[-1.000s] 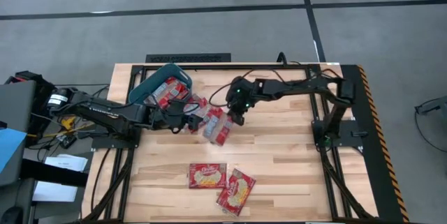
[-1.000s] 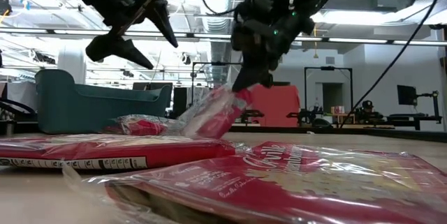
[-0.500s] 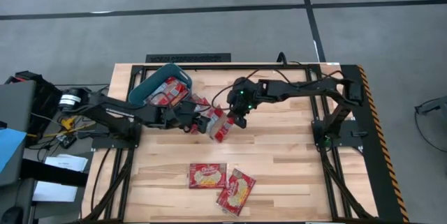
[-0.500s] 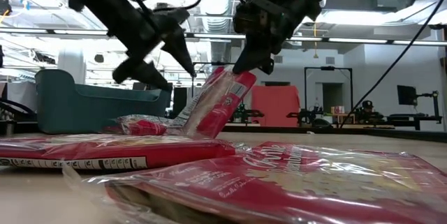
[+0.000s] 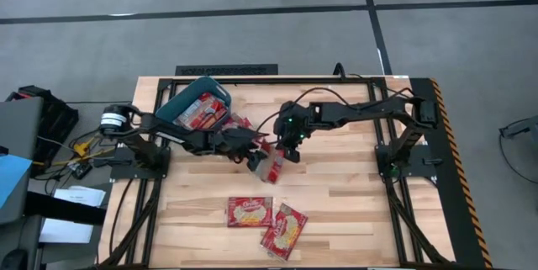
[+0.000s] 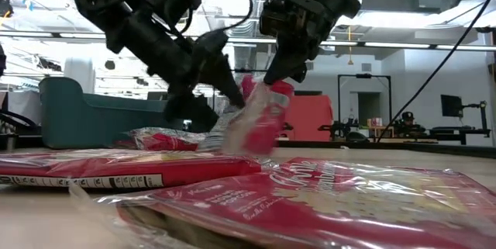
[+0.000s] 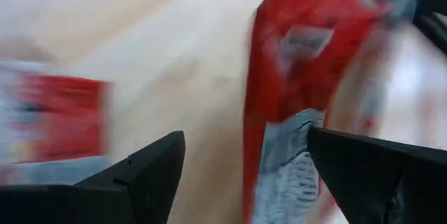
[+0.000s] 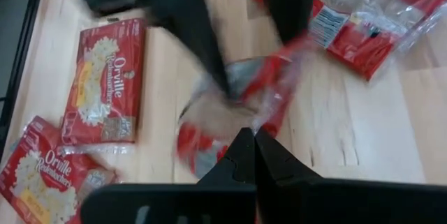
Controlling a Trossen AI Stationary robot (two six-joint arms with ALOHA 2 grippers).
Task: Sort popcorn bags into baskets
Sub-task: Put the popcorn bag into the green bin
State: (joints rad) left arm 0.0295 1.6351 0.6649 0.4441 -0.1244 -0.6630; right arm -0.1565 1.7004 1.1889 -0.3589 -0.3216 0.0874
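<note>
A red popcorn bag [image 5: 271, 166] hangs tilted over the table's middle from my right gripper [image 5: 288, 150], which is shut on it. My left gripper [image 5: 259, 157] reaches in from the table's left, open. In the left wrist view its fingers [image 7: 157, 165] stand on either side of the bag [image 7: 290, 91]; whether they touch it I cannot tell. The teal bin [image 5: 181, 102] sits tilted near the far left with red packets inside. More packets [image 5: 239, 125] lie beside it. Two packets [image 5: 250, 211] [image 5: 284, 230] lie flat toward the near edge. My right gripper pinches the bag's upper edge [image 6: 273, 88] between its two fingers, coming from above and pointing down. The bag hangs tilted below the fingers [image 8: 244, 151]. Its lower end is hidden behind nearer packets in the low view.
Packets [image 6: 116, 167] [image 6: 325, 202] fill the low view's foreground. The bin [image 6: 93, 117] stands behind the left arm. The right wrist view shows two flat packets [image 8: 105, 77] [image 8: 42, 175] and the packets near the bin [image 8: 363, 28]. Bare wood lies on the table's right half.
My left gripper has reached from beside the bin toward the table's right and down, until its open fingers flank the hanging bag. My right gripper has drifted slightly toward the near edge, still shut on the bag, which now hangs more upright.
</note>
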